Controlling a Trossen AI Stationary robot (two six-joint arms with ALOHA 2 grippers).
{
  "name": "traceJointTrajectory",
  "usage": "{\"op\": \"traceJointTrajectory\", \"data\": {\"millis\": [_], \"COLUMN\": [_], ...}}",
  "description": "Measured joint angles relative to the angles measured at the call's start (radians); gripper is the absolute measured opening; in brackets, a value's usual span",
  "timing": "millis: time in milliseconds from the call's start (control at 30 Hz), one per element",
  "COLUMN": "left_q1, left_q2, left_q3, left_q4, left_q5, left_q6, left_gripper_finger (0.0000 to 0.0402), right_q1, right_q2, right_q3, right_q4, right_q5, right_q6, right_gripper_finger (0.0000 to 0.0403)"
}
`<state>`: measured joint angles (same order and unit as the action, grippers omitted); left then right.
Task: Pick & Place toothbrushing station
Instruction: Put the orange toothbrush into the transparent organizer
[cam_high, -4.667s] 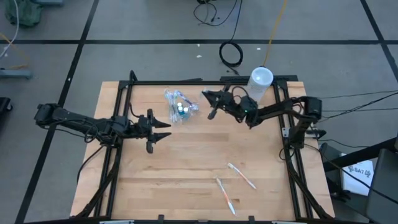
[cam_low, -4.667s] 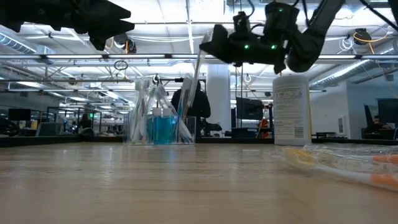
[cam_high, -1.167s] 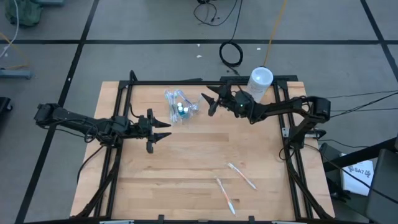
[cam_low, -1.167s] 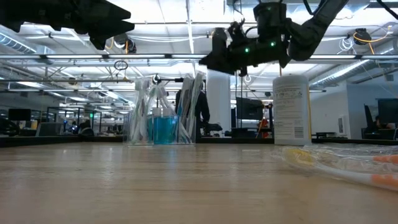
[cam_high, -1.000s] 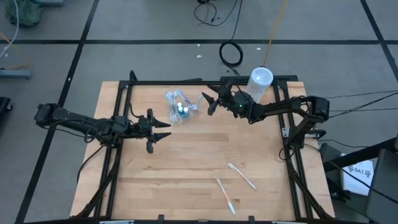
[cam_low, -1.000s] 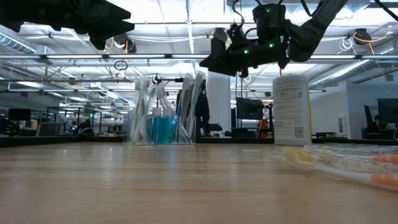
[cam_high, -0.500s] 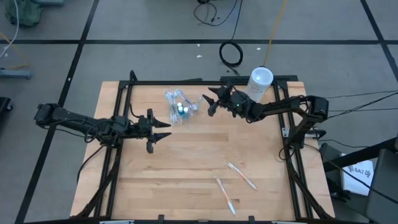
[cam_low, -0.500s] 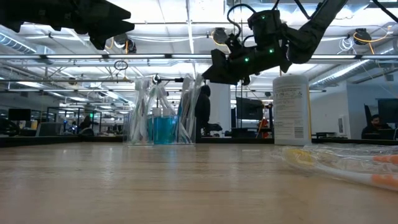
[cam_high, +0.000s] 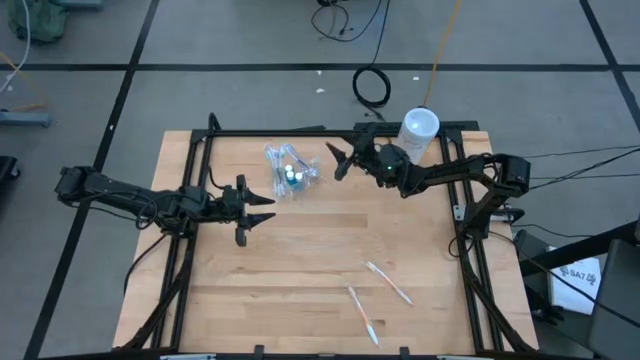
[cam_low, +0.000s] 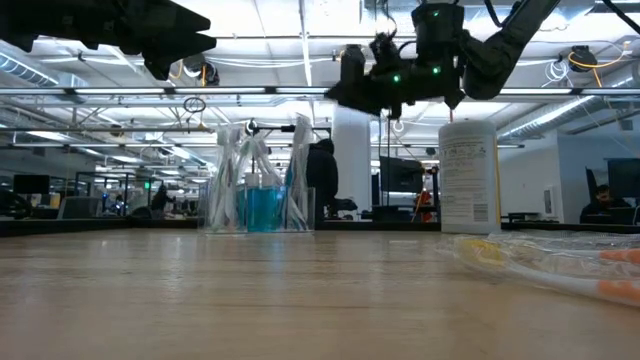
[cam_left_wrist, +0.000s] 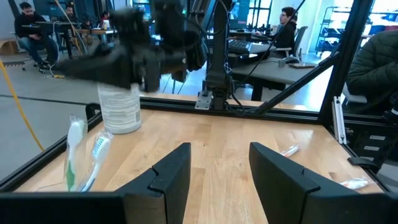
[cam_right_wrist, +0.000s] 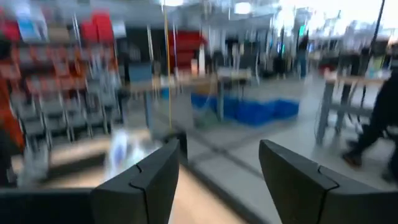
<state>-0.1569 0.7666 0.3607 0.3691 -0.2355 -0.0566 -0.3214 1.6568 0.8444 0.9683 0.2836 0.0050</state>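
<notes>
The clear pouch (cam_high: 290, 170) stands upright on the table at the far middle, with teal tubes (cam_low: 262, 207) and several toothbrushes (cam_low: 300, 172) standing inside it. My right gripper (cam_high: 337, 162) hovers open and empty in the air just right of the pouch's top, roughly level in the low view (cam_low: 345, 88). My left gripper (cam_high: 262, 208) waits open and empty above the table, nearer than the pouch. Two more toothbrushes (cam_high: 388, 282) (cam_high: 362, 313) lie flat on the table at the near right.
A large whitish canister (cam_high: 418, 133) stands at the far right, close behind my right arm. A black metal frame (cam_high: 300, 131) runs along the table's edges. Bare wood lies between the pouch and the loose toothbrushes.
My right gripper has tipped its fingers down toward the pouch and then swung back up to about level, and has opened. The rightmost toothbrush in the pouch has settled closer in against the others.
</notes>
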Motion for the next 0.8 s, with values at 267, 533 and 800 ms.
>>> {"op": "traceJointTrajectory", "data": {"millis": [267,533,800], "left_q1": [0.0,0.0,0.0], "left_q2": [0.0,0.0,0.0], "left_q3": [0.0,0.0,0.0], "left_q4": [0.0,0.0,0.001], "left_q5": [0.0,0.0,0.0], "left_q6": [0.0,0.0,0.0], "left_gripper_finger": [0.017,0.017,0.017], "right_q1": [0.006,0.045,0.087], "right_q2": [-0.001,0.0,0.0], "right_q3": [0.0,0.0,0.0], "right_q4": [-0.012,-0.037,-0.105], "right_q5": [-0.105,-0.107,-0.206], "right_q6": [0.036,0.001,0.017], "right_gripper_finger": [0.0212,0.0212,0.0212]}}
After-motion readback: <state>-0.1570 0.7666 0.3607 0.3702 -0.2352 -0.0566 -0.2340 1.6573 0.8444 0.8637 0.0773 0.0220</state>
